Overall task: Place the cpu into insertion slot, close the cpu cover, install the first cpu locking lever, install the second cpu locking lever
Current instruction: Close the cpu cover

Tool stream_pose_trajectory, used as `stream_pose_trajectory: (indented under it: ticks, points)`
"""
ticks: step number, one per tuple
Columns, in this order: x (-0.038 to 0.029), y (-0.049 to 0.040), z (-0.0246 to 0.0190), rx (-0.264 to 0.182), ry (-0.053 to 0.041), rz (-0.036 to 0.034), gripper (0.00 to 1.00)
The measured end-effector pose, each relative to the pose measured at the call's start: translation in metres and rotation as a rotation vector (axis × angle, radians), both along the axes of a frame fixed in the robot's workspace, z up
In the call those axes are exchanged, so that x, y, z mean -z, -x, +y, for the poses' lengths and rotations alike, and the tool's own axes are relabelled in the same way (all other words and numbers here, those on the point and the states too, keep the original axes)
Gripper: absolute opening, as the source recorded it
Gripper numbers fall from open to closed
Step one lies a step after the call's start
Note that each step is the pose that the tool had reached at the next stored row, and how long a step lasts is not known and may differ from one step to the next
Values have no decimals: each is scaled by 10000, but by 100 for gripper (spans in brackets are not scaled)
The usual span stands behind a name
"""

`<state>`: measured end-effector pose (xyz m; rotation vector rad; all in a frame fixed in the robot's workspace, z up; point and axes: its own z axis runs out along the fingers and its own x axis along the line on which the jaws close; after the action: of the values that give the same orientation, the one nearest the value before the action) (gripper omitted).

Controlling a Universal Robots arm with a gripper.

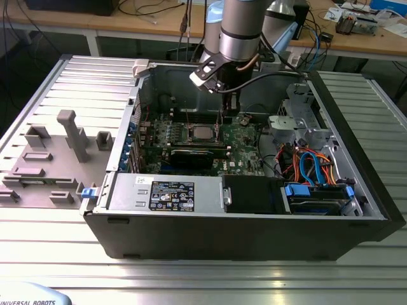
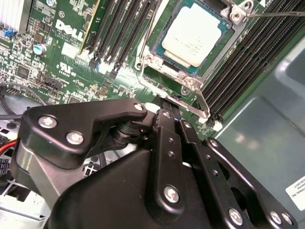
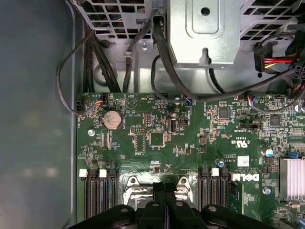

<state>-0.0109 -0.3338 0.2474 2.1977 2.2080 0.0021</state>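
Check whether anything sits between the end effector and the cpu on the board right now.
Nothing visible blocks it. The end effector hovers at the socket's edge, where the cpu already sits framed by the cpu cover; only a thin metal lever runs along that near edge.

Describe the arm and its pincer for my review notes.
The arm is a thick silver-grey cylinder with a black cable trailing from its wrist. The pincer is matte black, built of jointed linkage bars fastened with round silver screws.
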Motion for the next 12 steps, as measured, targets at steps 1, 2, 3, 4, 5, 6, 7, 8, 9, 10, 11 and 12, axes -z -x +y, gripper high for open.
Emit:
stream_pose_trajectory:
  ticks: [1, 2, 3, 4, 5, 6, 7, 8, 9, 10, 11, 12]
  points:
    - [0, 51, 0, -2, 0, 1, 11]
    - [0, 59, 0, 0, 0, 0, 11]
    - [0, 67, 0, 0, 0, 0, 11]
    - [1, 81, 0, 0, -1, 0, 11]
    - [1, 94, 0, 1, 0, 0, 11]
    - [1, 94, 0, 0, 0, 1, 11]
    - [1, 94, 0, -1, 1, 1, 11]
    - [5, 103, -1, -1, 1, 0, 11]
    - [11, 114, 0, 1, 1, 0, 11]
    - [23, 122, 0, 0, 0, 0, 11]
    - [32, 128, 0, 0, 1, 2, 11]
    - [50, 151, 0, -1, 0, 1, 11]
